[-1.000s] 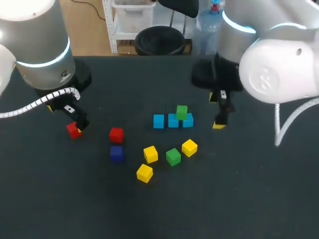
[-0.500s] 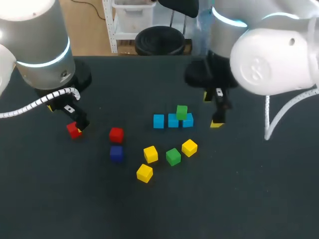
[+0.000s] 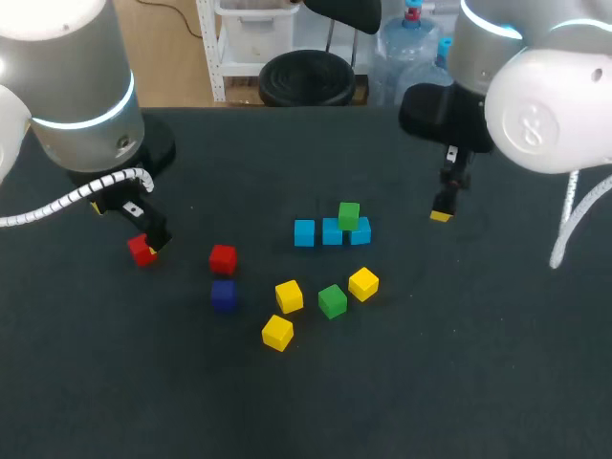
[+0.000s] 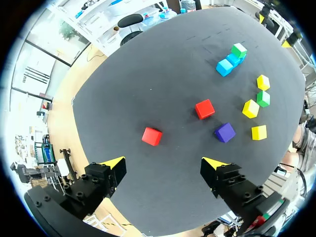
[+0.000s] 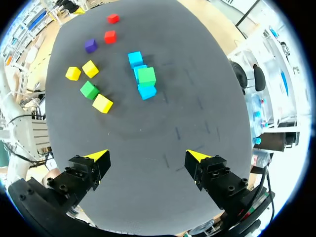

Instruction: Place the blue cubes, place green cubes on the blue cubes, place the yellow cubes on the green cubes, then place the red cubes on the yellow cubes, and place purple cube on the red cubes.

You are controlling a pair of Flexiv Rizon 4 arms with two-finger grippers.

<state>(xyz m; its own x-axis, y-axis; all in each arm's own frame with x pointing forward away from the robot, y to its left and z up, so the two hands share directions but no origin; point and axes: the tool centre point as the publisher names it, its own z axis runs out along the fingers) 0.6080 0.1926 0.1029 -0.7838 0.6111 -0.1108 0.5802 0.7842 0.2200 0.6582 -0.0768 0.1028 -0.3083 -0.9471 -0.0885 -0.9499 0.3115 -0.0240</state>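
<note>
Blue cubes [image 3: 332, 232] sit unmoved; right tool [image 3: 444, 199] has backed away.

Table [image 3: 478, 363] is showing matte black. Blue cubes [image 3: 304, 232] [image 3: 332, 231] [image 3: 360, 230] are showing light cyan-blue, green cubes [image 3: 349, 215] [image 3: 332, 300] bright green, yellow cubes [image 3: 289, 295] [image 3: 363, 283] [image 3: 277, 332] plain yellow, red cubes [image 3: 142, 250] [image 3: 223, 258] bright red, purple cube [image 3: 223, 294] dark violet. Left gripper [image 4: 165, 165] and right gripper [image 5: 148, 157] are showing yellow tips on black fingers.

even bright light on the table [image 3: 478, 382], faint shadows beside the yellow cubes [image 3: 289, 296], glare on the right arm [image 3: 545, 115]
</note>
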